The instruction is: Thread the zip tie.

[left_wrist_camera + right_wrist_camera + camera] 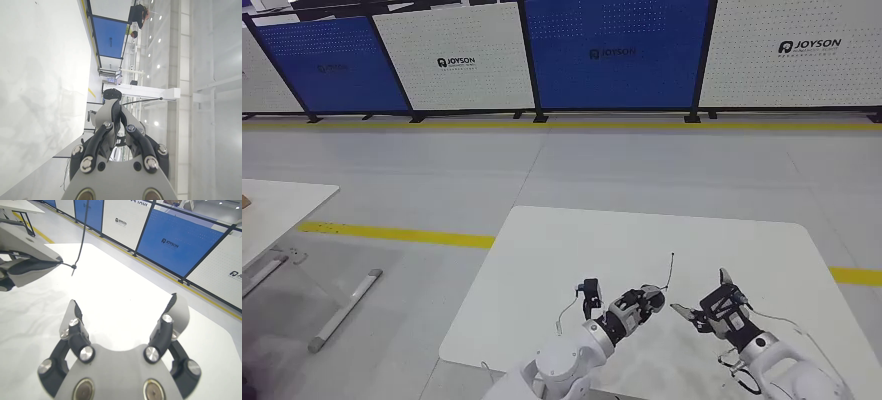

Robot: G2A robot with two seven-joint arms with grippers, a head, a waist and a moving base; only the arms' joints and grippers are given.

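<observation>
White table (542,260) below. Left gripper (652,294) pinches zip tie (670,270) at low end; it points up frame. Right gripper (703,294) wide open, near, right of it.

Pretty bright all round, white and even. The light comes from overhead: the left wrist view catches a row of round ceiling lamps (156,123), each with a bit of a halo. The white table (722,250) is the problem child. In the right wrist view its middle is blown out to pure white with no surface detail, and the zip tie (74,266) is just a thin black silhouette against it. The left wrist view has the same glare across the tabletop. The top view is tamer: the pale floor (642,160) is evenly lit, and the side table (272,200) at the far left throws only a soft grey shadow. Both wrist views bend straight lines towards the edges, so the panel fence (177,243) bows.
</observation>
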